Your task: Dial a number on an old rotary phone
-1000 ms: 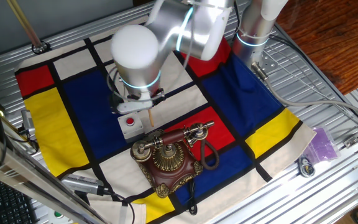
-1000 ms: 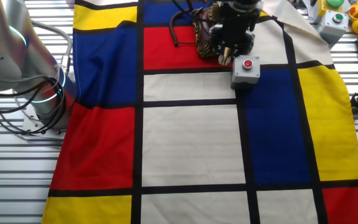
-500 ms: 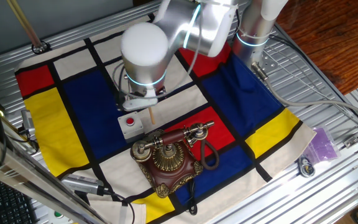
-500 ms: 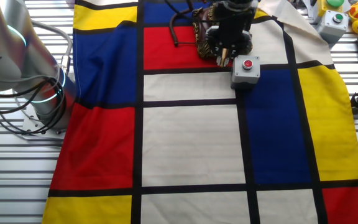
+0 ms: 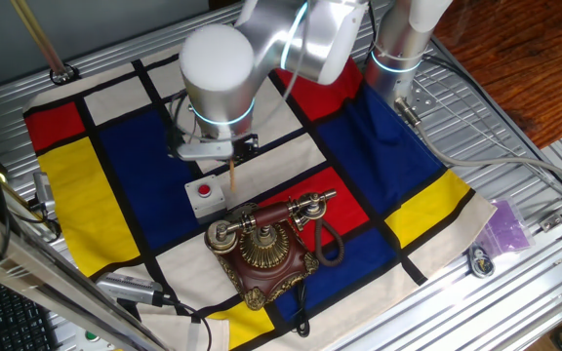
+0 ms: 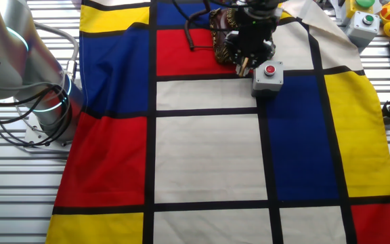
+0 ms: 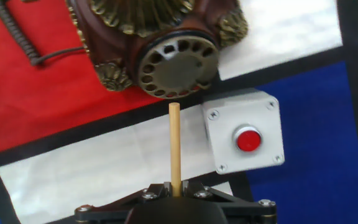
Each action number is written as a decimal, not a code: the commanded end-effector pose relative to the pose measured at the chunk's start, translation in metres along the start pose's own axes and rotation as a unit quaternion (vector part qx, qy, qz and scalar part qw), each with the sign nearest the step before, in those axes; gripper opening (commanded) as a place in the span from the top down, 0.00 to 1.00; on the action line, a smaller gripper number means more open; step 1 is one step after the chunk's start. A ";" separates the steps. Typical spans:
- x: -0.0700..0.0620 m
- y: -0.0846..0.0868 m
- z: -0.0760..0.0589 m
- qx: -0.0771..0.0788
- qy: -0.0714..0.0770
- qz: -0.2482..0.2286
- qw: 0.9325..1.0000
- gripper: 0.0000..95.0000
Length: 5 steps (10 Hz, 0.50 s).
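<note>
Wooden stick (image 7: 174, 147) clamped in gripper (image 7: 175, 190), tip just short of the phone (image 7: 160, 43) dial.
Phone sits on the red cloth (image 5: 125, 156) patch, handset on cradle, cord coiled beside it. Grey button box (image 7: 244, 139) just beside the phone. Gripper (image 5: 224, 151) hangs above the box.

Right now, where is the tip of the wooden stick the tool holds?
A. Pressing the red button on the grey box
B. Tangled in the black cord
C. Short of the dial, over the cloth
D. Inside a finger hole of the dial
C: in the hand view the wooden stick ends just below the dial of the rotary phone, with the grey box off to its side.
</note>
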<state>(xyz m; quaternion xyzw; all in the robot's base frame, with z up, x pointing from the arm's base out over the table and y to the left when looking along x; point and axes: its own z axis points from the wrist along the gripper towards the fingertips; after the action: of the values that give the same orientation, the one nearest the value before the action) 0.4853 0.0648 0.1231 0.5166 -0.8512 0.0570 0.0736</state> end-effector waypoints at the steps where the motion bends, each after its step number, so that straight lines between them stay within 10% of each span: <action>1: 0.005 -0.003 0.003 -0.010 -0.003 0.050 0.999 1.00; 5: 0.005 -0.009 0.010 -0.037 -0.008 0.109 0.993 1.00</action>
<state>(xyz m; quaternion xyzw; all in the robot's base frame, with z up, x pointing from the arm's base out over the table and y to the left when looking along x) 0.4902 0.0551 0.1157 0.4296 -0.8992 0.0346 0.0755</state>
